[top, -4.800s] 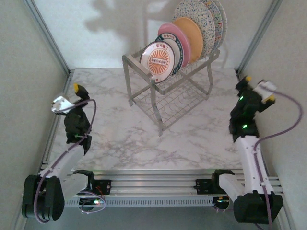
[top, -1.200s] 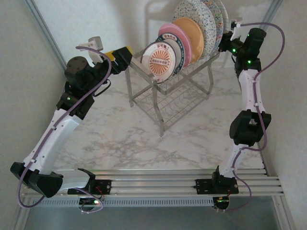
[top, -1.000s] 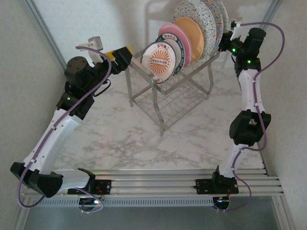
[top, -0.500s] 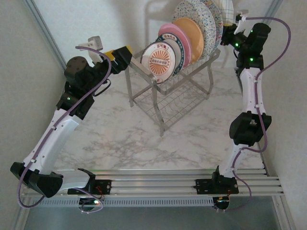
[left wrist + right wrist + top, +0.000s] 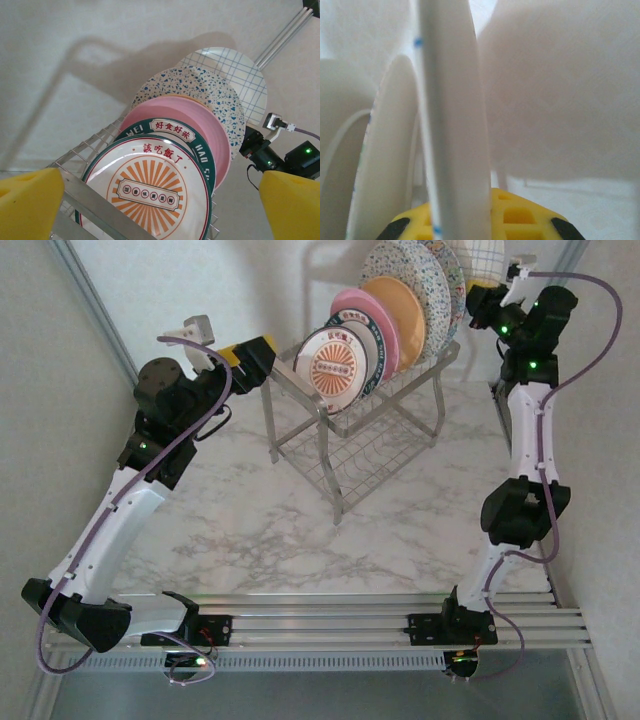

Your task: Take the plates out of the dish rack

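**Right end effector (image 5: pixel 482 302) clamped on the rearmost plate, at 1 o'clock on the counter (image 5: pixel 240 510)**

Its pads are closed on the rim of the blue-grid plate (image 5: pixel 240 75). It grips from the 3 o'clock side of the dish rack (image 5: pixel 322 445), probably because only that back plate's edge is free to pinch without disturbing the others. The speckled plate (image 5: pixel 410 280), orange plate (image 5: pixel 400 315), pink plate (image 5: pixel 365 325) and sunburst plate (image 5: pixel 333 365) stand in the upper slots, leaning toward 12 o'clock. The left end effector (image 5: pixel 255 352) hangs with its pads wide apart at the rack's 9 o'clock corner, facing the sunburst plate, apparently lined up for the front of the stack. In the overhead view the held plate is cut off by the frame's top edge. The speckled plate hides its lower rim, so I cannot tell whether it has cleared its slot. The right wrist view is blurred but shows the rim between yellow pads and other plates to its left.
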`<state>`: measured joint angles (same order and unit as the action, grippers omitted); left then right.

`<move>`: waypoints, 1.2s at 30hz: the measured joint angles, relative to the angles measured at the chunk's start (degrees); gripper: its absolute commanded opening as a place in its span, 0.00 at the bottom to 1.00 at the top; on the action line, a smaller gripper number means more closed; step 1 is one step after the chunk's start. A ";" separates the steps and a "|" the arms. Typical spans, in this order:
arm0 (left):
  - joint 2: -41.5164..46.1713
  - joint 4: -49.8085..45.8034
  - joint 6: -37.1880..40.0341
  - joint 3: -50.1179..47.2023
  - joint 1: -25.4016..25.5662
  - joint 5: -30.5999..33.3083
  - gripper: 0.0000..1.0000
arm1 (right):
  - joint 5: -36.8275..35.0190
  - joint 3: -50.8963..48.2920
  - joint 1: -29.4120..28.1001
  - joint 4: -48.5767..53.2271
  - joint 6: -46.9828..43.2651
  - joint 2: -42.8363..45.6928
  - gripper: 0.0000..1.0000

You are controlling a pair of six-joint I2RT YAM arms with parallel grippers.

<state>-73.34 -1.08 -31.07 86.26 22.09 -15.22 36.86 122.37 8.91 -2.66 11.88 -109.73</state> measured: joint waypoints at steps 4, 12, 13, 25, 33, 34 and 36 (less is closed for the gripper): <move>0.00 0.02 -0.24 0.00 0.00 -0.02 1.00 | -2.36 0.00 1.05 -1.90 0.96 1.68 0.00; 0.00 0.70 -0.81 0.00 0.00 -0.50 1.00 | -8.72 -0.02 3.72 -5.42 1.57 4.81 0.00; 0.00 1.03 -0.94 0.02 0.00 -0.66 1.00 | -9.29 -0.09 3.96 -5.81 1.77 5.33 0.00; -4.00 2.80 -6.08 3.89 0.00 -4.24 0.99 | -11.67 -1.42 4.59 -9.79 6.23 11.63 0.00; -9.77 4.07 -11.91 9.81 0.00 -8.13 1.00 | -10.38 -1.33 4.59 -13.16 16.24 14.40 0.00; -10.34 4.13 -12.66 10.43 0.00 -8.48 0.99 | -10.05 -0.83 4.39 -12.87 17.70 14.38 0.00; -11.98 4.31 -14.32 12.24 0.00 -9.66 0.99 | -9.68 0.61 3.52 -11.04 20.92 14.27 0.00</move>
<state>-85.32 3.22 -45.39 98.50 22.09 -24.88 27.18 122.98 12.43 -13.69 32.80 -95.46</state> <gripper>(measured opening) 0.995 0.109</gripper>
